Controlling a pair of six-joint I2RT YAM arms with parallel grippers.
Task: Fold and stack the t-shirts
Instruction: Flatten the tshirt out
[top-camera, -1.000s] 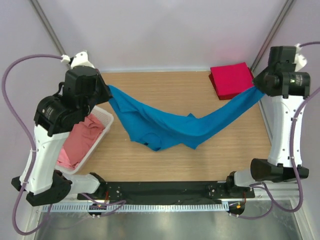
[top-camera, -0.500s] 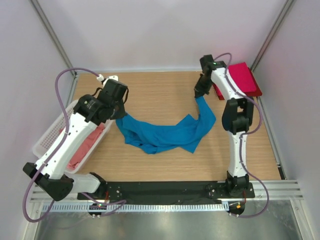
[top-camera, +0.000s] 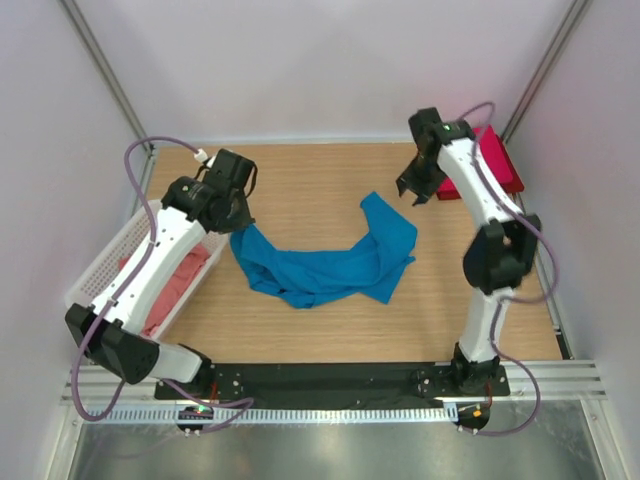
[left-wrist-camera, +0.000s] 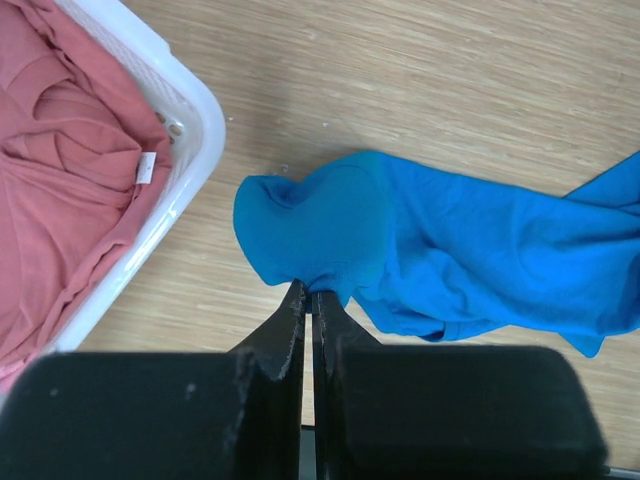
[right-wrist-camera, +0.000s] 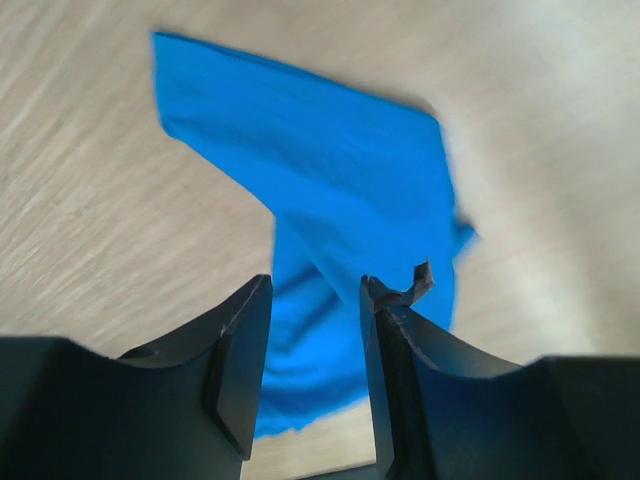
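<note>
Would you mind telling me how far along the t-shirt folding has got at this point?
Done: one red shirt lies folded at the far right corner. In hand: the blue shirt lies crumpled on the table, with the left gripper shut on one corner and the right gripper open above it. Left: folding it, plus the pink shirts in the basket.

A robotics lab cell: white panels (top-camera: 320, 70) and metal corner posts (top-camera: 100, 55) enclose the wooden worktop (top-camera: 320, 180), aluminium rail (top-camera: 330, 412) along its near edge.
</note>
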